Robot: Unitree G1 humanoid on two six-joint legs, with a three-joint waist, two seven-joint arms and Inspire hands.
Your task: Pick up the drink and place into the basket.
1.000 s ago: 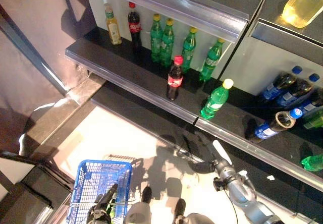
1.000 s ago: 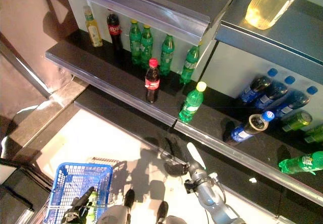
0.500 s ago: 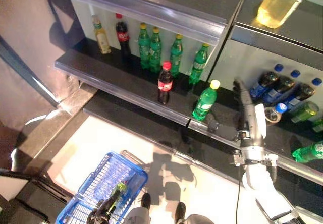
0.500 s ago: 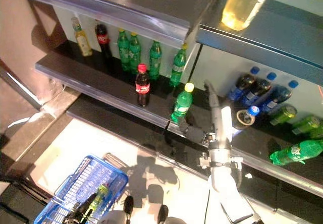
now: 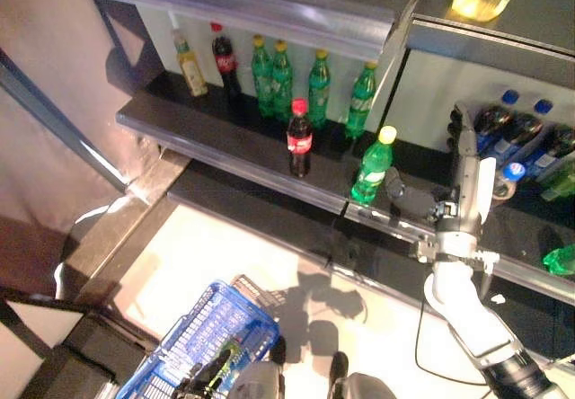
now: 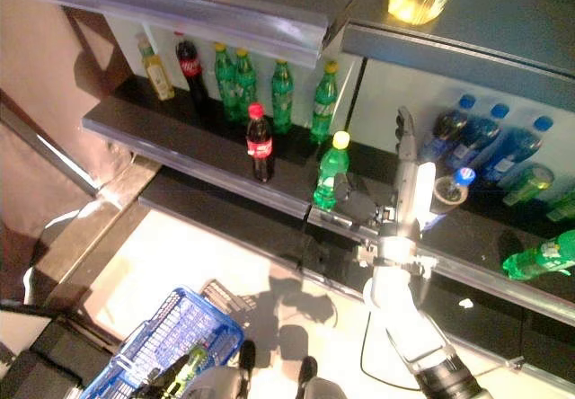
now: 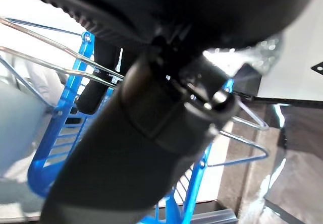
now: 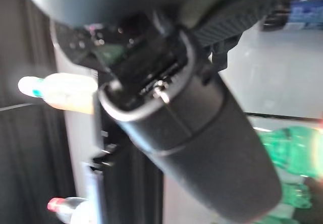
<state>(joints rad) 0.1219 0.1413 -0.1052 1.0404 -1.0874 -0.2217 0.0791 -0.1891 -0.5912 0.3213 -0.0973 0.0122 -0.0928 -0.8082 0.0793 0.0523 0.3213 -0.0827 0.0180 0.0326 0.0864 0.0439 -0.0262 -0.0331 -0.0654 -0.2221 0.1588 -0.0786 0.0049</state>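
A green bottle with a yellow cap (image 5: 371, 167) stands at the front edge of the dark lower shelf (image 5: 225, 138). My right hand (image 5: 464, 170) is up at the shelf just right of it, fingers straight and pointing up, thumb (image 5: 406, 201) spread toward the bottle, open and empty. The bottle also shows in the right eye view (image 6: 330, 172). My left hand (image 5: 212, 377) hangs low, shut on the wire handles (image 7: 242, 133) of the blue basket (image 5: 193, 345). Something green lies in the basket by the hand.
A red-capped cola bottle (image 5: 299, 138) stands left of the green one. Green bottles (image 5: 296, 71), another cola bottle (image 5: 225, 56) and a yellowish bottle (image 5: 190, 62) line the back. Blue-capped bottles (image 5: 512, 134) and a green bottle (image 5: 557, 260) lie right of the hand. A shelf (image 5: 269, 4) overhangs.
My right hand has risen from near the floor to the shelf, beside the yellow-capped green bottle. The camera has shifted; the basket now shows turned and further right in the picture.
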